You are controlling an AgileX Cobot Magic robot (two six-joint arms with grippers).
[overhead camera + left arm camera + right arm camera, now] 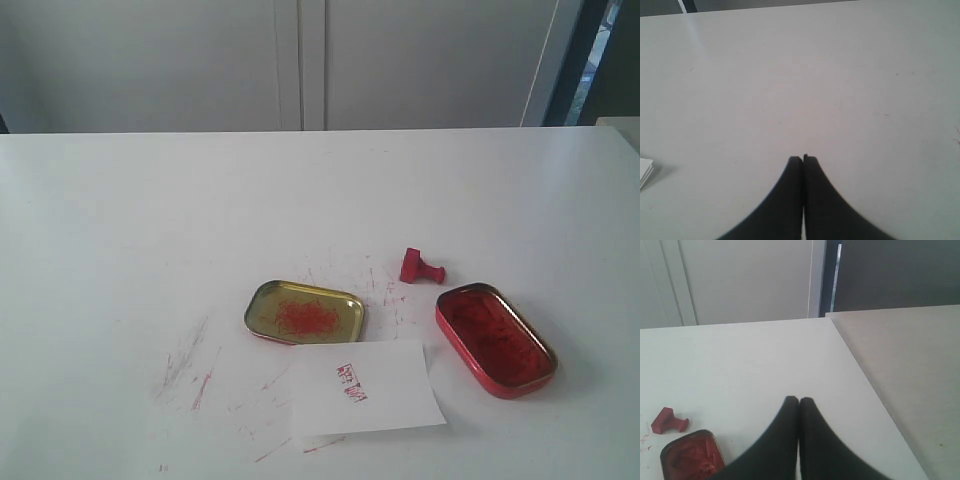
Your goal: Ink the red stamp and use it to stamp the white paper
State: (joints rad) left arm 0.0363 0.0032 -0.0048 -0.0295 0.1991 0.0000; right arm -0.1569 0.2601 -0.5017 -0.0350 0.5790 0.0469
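- The right gripper has its dark, tapered jaws pressed together, holding nothing.
- The red stamp lies tipped on its side, well apart from those jaws and off to one side, just beside the red tin.
- The stamp is smooth plastic, a narrow knob on a wider base.
- The left gripper has its jaws closed tip to tip over the matte table.
- The white paper is a flat rectangle with a red imprint; its place relative to the jaws cannot be told.

Gold tin, red tin, red stamp, white paper: one each
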